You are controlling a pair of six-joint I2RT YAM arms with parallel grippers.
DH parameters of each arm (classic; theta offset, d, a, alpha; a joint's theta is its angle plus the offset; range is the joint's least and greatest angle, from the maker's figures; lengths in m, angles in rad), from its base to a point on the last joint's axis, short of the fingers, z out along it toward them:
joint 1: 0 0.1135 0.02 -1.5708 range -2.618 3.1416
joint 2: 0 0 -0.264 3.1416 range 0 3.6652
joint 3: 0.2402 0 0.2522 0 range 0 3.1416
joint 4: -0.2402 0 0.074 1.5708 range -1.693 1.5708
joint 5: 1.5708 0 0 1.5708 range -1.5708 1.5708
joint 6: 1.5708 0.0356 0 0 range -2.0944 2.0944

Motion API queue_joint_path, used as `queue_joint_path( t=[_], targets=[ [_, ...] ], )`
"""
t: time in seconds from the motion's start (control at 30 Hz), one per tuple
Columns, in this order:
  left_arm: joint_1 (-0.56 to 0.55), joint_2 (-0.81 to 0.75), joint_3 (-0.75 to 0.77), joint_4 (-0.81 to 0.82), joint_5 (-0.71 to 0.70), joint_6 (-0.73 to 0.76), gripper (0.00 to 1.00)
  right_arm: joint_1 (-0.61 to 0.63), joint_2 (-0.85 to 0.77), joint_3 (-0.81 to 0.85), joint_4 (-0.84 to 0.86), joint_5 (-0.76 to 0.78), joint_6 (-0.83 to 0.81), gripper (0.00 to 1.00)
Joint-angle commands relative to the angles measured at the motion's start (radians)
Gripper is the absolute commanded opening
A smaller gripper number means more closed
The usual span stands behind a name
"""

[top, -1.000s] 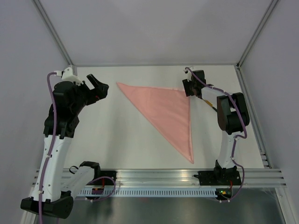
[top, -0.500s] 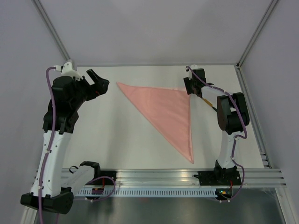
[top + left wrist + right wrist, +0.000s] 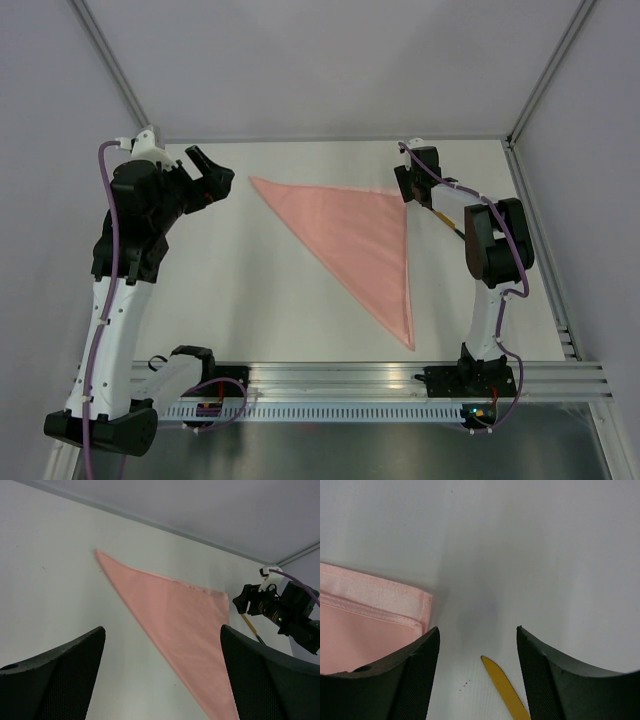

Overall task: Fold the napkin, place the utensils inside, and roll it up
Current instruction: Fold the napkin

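Ok, napkin (image 3: 355, 245) lies flat on white counter (image 3: 250, 290), folded into 1 pink triangle: 1 tip far-left, 1 corner far-right, 1 tip near edge on the right side. Long edge runs diag from far-left tip to near tip. Hem visible at far-right corner in right wrist view.

Utensil = 1 knife (image 3: 505, 687), yellow serrated blade, black handle. It's on the counter just right of napkin's far-right corner, close but not touching the fabric. In top view it's mostly hidden under the right arm; only a bit of blade + handle shows.

Right pincer (image 3: 405, 190) hangs over the far-right napkin corner, pointing down. Jaws apart, nothing btwn them, just bare counter w/ the blade tip showing low in the gap. Napkin corner sits beside its left finger. Released, no grasp.

Left pincer (image 3: 207, 173) is off to the far-left, near napkin's far-left tip but no contact. Jaws spread wide, empty; its wrist cam looks across the whole triangle toward the right arm.
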Motion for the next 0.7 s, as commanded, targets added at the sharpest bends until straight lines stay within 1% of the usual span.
queue_joint_path(
  t=[0.0,0.17,0.27,0.37,0.5,0.6,0.67],
  targets=[
    [0.004,-0.007,0.042,-0.013,0.034,-0.04,0.99,-0.003,-0.046,0.014,0.019,0.043,-0.027,0.69],
    [0.002,-0.007,0.033,-0.012,0.035,-0.04,0.99,-0.014,-0.079,-0.009,0.019,0.04,-0.024,0.71],
    [0.004,-0.014,0.028,-0.012,0.037,-0.035,0.99,-0.048,-0.09,-0.009,-0.008,0.011,-0.003,0.72],
    [0.002,-0.022,0.024,-0.013,0.034,-0.028,0.99,-0.109,-0.105,-0.01,-0.034,-0.036,0.013,0.72],
    [0.004,-0.031,0.011,-0.01,0.028,-0.023,0.99,-0.146,-0.128,-0.03,-0.044,-0.073,0.008,0.73],
    [0.002,-0.038,0.002,-0.009,0.028,-0.018,0.99,-0.174,-0.139,-0.036,-0.077,-0.131,0.014,0.73],
    [0.002,-0.044,-0.007,-0.006,0.029,-0.014,0.99,-0.2,-0.145,-0.036,-0.114,-0.205,0.008,0.72]
  ],
)
